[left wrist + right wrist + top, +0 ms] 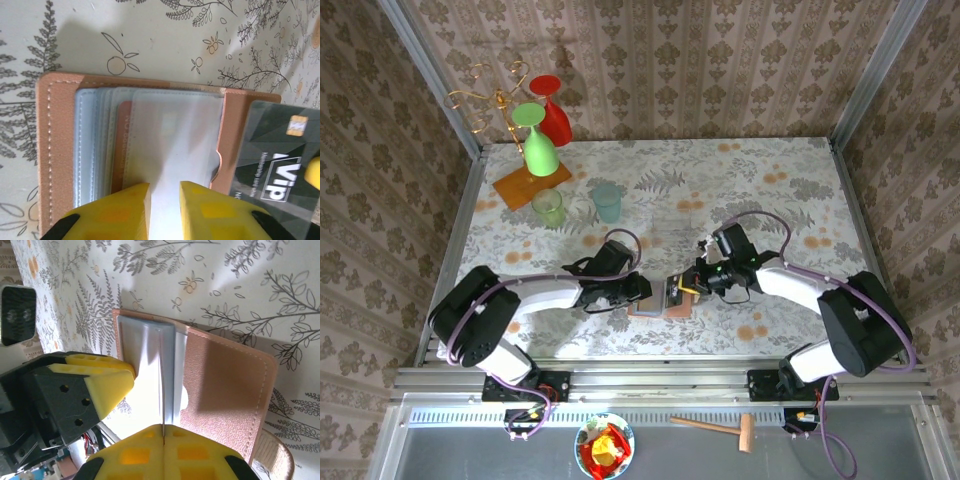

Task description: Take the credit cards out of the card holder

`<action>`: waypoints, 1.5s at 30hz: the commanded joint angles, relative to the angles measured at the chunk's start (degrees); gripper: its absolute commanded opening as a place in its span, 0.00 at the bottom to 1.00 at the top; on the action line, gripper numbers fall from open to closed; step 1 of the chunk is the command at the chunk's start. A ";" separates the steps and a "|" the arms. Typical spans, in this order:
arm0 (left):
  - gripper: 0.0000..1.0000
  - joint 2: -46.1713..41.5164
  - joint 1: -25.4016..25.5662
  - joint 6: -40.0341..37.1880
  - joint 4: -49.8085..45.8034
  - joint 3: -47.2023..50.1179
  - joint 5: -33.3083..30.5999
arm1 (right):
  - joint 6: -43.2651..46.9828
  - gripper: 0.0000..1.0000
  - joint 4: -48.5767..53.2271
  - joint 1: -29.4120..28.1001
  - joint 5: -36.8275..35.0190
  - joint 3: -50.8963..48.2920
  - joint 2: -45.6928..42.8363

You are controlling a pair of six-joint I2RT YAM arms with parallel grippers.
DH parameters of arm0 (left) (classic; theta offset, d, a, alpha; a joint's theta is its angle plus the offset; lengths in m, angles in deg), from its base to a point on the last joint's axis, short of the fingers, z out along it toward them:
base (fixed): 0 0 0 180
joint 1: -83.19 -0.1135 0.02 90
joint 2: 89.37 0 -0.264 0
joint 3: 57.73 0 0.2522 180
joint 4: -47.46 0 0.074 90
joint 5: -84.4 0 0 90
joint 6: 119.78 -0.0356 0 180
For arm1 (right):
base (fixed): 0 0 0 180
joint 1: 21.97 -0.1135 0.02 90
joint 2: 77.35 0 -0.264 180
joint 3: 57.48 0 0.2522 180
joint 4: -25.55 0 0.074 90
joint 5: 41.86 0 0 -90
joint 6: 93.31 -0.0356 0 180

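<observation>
My right jaws (163, 432) are shut on the card (272, 160), which sits edge-on and points straight ahead toward the holder (55, 150). My left jaws (165, 192), slightly parted, straddle a clear sleeve (170, 145) from the opposite side.

The left arm (545, 292) lies low in the top view. Its forearm runs toward 3 o'clock and the left gripper (638, 290) points the same way. The right arm (790, 285) mirrors it, with its bulk at 4 o'clock and its forearm reaching toward 9 o'clock to the right gripper (685, 283). The two grippers face each other, tips close together. In its wrist view, the left gripper's (164, 192) yellow fingers (125, 205) stand a narrow gap apart. The right gripper (163, 432) has its fingers pressed together, pinching the edge of a card (272, 150).
</observation>
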 commanded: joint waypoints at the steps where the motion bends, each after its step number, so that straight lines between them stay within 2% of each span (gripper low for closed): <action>1: 0.30 -3.28 -0.24 -0.43 -0.33 1.06 -1.80 | 7.06 0.02 9.53 0.32 -3.61 3.96 -2.19; 4: 0.33 -5.47 -0.65 -1.24 -2.32 1.45 -3.44 | 11.96 0.01 13.99 0.36 -5.53 7.07 -4.29; 9: 0.36 -8.26 -1.89 -1.77 -3.84 2.83 -4.69 | 22.29 0.00 19.77 0.61 -8.41 14.18 -2.98; 17: 0.37 -10.33 -3.58 -2.55 -5.19 3.99 -4.43 | 47.28 0.00 30.71 0.79 -13.64 31.14 7.98; 19: 0.37 -10.86 -4.03 -2.91 -5.75 3.99 -4.15 | 55.27 0.00 32.31 0.74 -16.92 35.29 10.03; 25: 0.37 -14.62 -6.02 -3.71 -8.44 5.14 -4.48 | 71.34 0.00 38.54 0.96 -26.17 49.41 19.02; 31: 0.37 -18.85 -8.52 -3.54 -10.03 7.36 -4.85 | 86.50 0.00 49.14 1.24 -24.28 63.04 27.59; 37: 0.37 -20.63 -10.08 -3.53 -11.04 8.46 -4.92 | 95.51 0.00 59.38 1.33 -22.81 74.22 34.80; 45: 0.36 -20.29 -11.71 -3.78 -10.83 8.81 -3.99 | 98.13 0.00 68.21 1.50 -23.80 88.17 45.82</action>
